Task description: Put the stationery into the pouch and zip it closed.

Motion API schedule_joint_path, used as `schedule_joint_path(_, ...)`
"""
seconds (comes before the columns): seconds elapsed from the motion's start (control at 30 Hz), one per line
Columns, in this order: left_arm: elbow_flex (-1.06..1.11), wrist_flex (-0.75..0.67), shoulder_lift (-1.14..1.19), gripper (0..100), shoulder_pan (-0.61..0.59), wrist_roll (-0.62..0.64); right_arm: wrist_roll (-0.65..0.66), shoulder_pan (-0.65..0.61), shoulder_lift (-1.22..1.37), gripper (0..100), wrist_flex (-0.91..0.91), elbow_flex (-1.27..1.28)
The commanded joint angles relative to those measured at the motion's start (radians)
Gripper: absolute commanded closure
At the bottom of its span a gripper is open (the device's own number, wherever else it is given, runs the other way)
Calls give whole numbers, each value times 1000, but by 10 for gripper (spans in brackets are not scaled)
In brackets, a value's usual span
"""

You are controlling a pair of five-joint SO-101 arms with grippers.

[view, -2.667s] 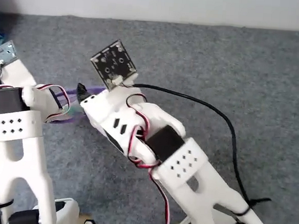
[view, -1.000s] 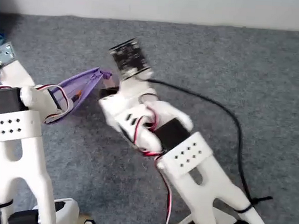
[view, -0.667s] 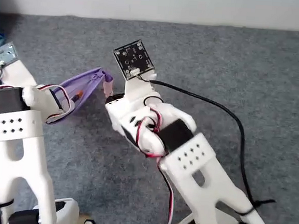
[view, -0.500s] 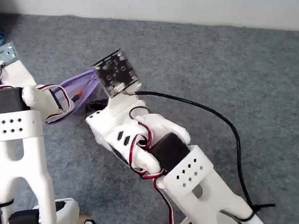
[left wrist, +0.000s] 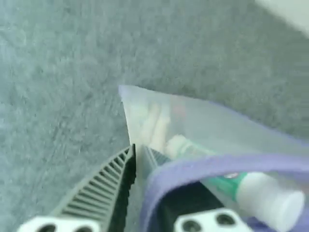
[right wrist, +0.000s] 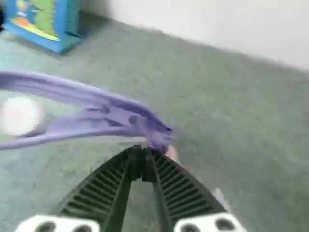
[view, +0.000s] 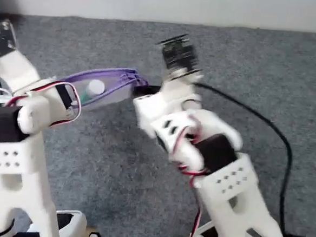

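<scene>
Right gripper [right wrist: 142, 157] nipped on zip end of pouch [view: 105, 82], likely to pull | left gripper [left wrist: 140, 166] clamps its 9 o'clock edge, bracing

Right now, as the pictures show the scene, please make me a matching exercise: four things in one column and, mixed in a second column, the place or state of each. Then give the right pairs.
Things
1. left gripper
2. right gripper
3. white-capped tube
4. blue box

Places or states
A. lies inside the pouch
B. shut at the purple zipper end of the pouch
C. stands on the grey carpet by the wall
D. clamped on the pouch's edge, close to the tube

Right pairs: 1-D, 2-B, 3-A, 4-C
</scene>
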Motion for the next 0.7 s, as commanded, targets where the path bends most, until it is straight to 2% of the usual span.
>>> schedule_joint_path(0.0,-90,14,-40,987,8,9,-9,79,-71,987,70,-46)
schedule_joint_path(0.1,-8,-2,-2,987,8,9,-9,113,-93,987,113,-46)
schedule_joint_path(0.23,176,-3,183,987,3,9,-9,116,-107,987,120,3)
schedule_joint_path(0.37,197,18,336,987,-11,9,-11,111,-137,987,117,61)
schedule_joint_path(0.67,174,17,118,987,-14,9,-41,105,-236,987,108,124)
